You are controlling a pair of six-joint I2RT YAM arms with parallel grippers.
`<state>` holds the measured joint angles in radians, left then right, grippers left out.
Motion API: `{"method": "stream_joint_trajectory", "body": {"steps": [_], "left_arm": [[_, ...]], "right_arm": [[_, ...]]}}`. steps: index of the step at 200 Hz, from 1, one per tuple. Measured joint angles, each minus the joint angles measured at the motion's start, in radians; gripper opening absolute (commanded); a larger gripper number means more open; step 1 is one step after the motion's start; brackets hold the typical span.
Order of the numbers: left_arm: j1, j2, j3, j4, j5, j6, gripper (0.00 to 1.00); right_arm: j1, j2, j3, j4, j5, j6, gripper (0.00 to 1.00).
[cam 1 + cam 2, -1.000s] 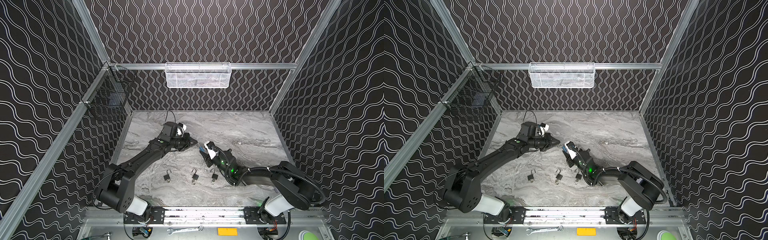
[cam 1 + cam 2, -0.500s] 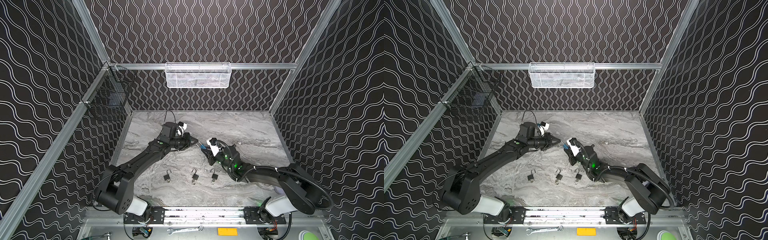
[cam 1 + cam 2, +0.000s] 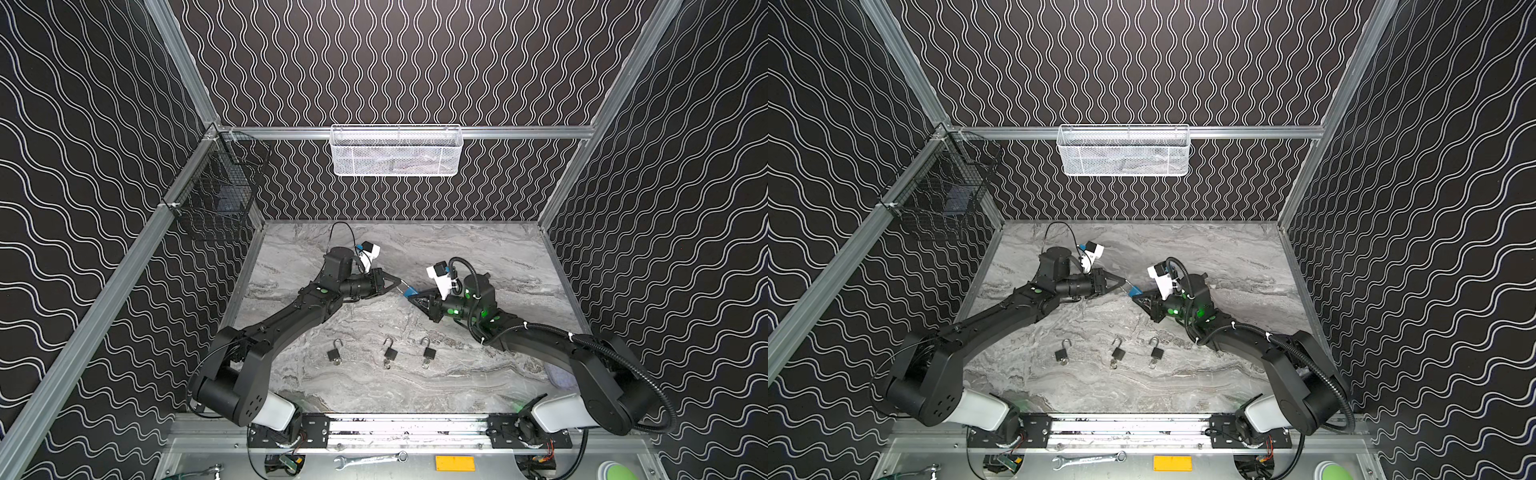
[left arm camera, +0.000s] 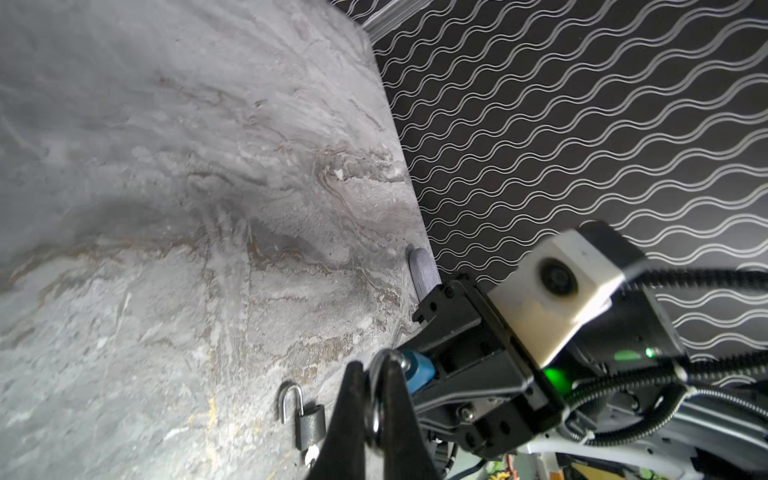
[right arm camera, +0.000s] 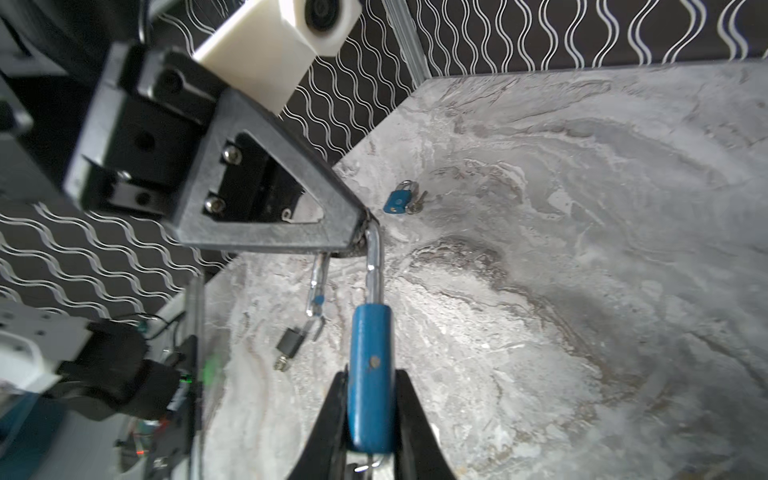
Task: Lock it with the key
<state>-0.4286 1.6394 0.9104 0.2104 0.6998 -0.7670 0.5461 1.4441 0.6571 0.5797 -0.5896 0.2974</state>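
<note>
Left gripper (image 3: 398, 285) is shut tight on the bend of the shackle (image 5: 372, 257) of the blue padlock (image 3: 409, 291); no change is seen there vs 1 s ago. The padlock is held off the tabletop (image 3: 478, 245), mid-air btwn both grippers; the shackle's short leg is seen free, so the lock is judged still open. Right gripper (image 3: 417, 299) is clamped narrow on the blue body; vs 1 s ago its jaws are narrowed, its wrist is lifted & the elbow is swung out to the right. As judged, the lock is now braced at both ends, so the shackle can be pressed home & the key turned next. A bit of metal (image 5: 371, 462) is glimpsed under the body; prob. the key, not certain.

Room, L to R: the black wire basket (image 3: 216, 195) is well apart from the left arm (image 3: 291, 320). A 2nd blue padlock (image 5: 398, 200) w/ keys is seen lying on the tabletop beyond the left gripper. A row of black padlocks (image 3: 389, 353) is laid twd the front, apart from both grippers. Open tabletop is left behind, up to the back wall. The right arm (image 3: 540, 340) is kept near the right tabletop edge; little room is judged there.
</note>
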Motion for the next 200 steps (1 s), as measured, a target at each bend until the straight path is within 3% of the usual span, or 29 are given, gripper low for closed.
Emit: {"method": "stream_joint_trajectory", "body": {"steps": [96,158,200], "left_arm": [[0.000,0.061,-0.001,0.118,0.013,0.060,0.00],[0.000,0.061,-0.013,0.120,0.010,0.066,0.00],[0.000,0.054,-0.018,0.132,0.009,0.066,0.00]], "right_arm": [[-0.073,0.026,0.091,-0.122,-0.165,0.280,0.12],[-0.096,0.074,0.063,0.018,-0.258,0.481,0.12],[-0.101,0.077,0.063,0.041,-0.277,0.526,0.12]]}}
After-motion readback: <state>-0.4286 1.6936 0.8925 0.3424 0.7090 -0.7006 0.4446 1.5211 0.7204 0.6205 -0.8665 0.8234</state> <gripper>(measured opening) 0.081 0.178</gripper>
